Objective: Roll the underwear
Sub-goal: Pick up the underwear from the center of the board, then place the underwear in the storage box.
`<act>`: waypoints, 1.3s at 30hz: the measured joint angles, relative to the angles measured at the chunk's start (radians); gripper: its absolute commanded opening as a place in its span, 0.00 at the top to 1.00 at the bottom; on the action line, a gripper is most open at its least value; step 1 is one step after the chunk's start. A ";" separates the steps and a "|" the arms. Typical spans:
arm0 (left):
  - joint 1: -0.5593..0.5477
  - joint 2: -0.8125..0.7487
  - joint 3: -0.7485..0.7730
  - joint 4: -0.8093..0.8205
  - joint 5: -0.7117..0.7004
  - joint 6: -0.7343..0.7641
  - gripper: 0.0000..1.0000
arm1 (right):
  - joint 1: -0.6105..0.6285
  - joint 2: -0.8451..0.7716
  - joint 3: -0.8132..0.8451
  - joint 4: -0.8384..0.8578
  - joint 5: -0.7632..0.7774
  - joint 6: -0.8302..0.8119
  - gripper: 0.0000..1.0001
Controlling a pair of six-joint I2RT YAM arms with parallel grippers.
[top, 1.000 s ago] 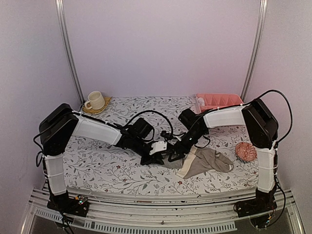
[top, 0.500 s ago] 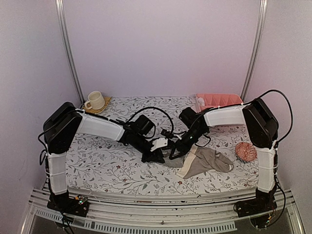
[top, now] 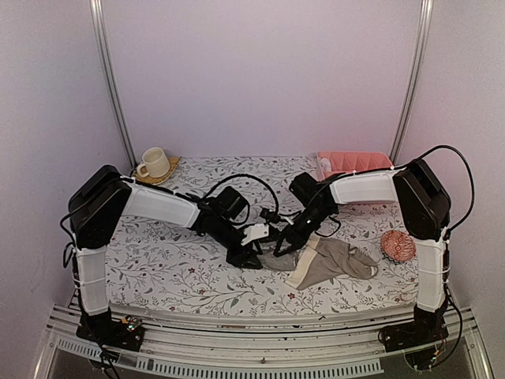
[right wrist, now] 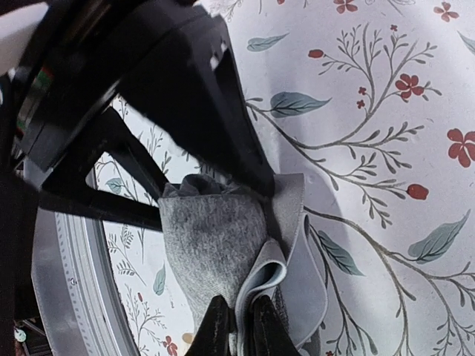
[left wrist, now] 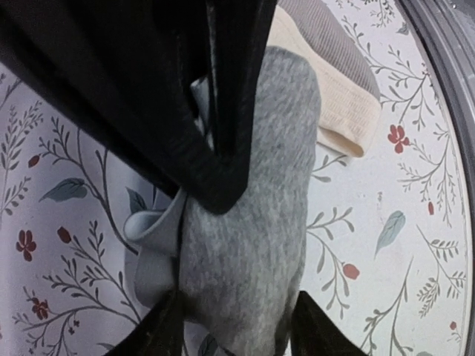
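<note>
The grey underwear (top: 275,260) lies as a loose roll at mid-table, its white edging (right wrist: 297,259) folded along one side. My left gripper (top: 254,254) is open, and its two fingers stand on either side of the grey roll (left wrist: 252,245) in the left wrist view (left wrist: 236,332). My right gripper (top: 282,245) reaches in from the other side. In the right wrist view it (right wrist: 241,328) is shut on a fold of the white edging. The taupe underwear (top: 335,261) lies flat just right of the roll, with its cream waistband (left wrist: 334,100) towards it.
A pink patterned round dish sits near the right arm's upright. A pink basket (top: 353,163) stands at the back right. At the back left a cream cup (top: 154,163) rests on a saucer. The floral cloth (top: 166,260) covers the table.
My left gripper has opened around the grey roll. My right gripper has closed onto the roll's white edge. Both arms shifted only slightly.
</note>
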 measured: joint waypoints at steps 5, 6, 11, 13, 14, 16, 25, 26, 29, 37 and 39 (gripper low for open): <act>0.039 -0.051 -0.038 -0.021 -0.065 -0.031 0.17 | 0.001 -0.005 0.000 -0.001 0.005 -0.012 0.98; 0.051 -0.077 -0.050 -0.025 -0.074 -0.035 0.13 | 0.001 -0.008 0.000 -0.001 0.010 -0.013 0.97; 0.084 -0.246 -0.111 -0.017 -0.110 -0.052 0.02 | -0.007 -0.034 0.000 0.003 0.046 -0.006 0.98; 0.090 -0.321 -0.139 -0.003 -0.118 -0.054 0.02 | -0.014 -0.053 0.000 0.008 0.069 0.008 0.98; 0.096 -0.358 -0.157 0.011 -0.122 -0.055 0.02 | -0.021 -0.067 0.000 0.012 0.083 0.017 0.98; 0.118 -0.425 -0.200 0.046 -0.134 -0.056 0.01 | -0.035 -0.103 0.000 0.029 0.113 0.035 0.98; 0.180 -0.502 -0.370 0.169 -0.146 -0.074 0.01 | -0.112 -0.275 0.059 0.161 0.280 0.155 0.98; 0.180 -0.502 -0.383 0.180 -0.139 -0.077 0.02 | -0.132 -0.290 0.060 0.185 0.296 0.173 0.98; 0.180 -0.503 -0.398 0.195 -0.117 -0.085 0.02 | -0.206 -0.305 0.077 0.251 0.341 0.224 0.98; 0.181 -0.552 -0.452 0.257 -0.091 -0.092 0.01 | -0.370 -0.245 0.183 0.373 0.546 0.321 0.98; 0.181 -0.556 -0.459 0.271 -0.090 -0.092 0.01 | -0.395 -0.193 0.235 0.392 0.612 0.346 0.98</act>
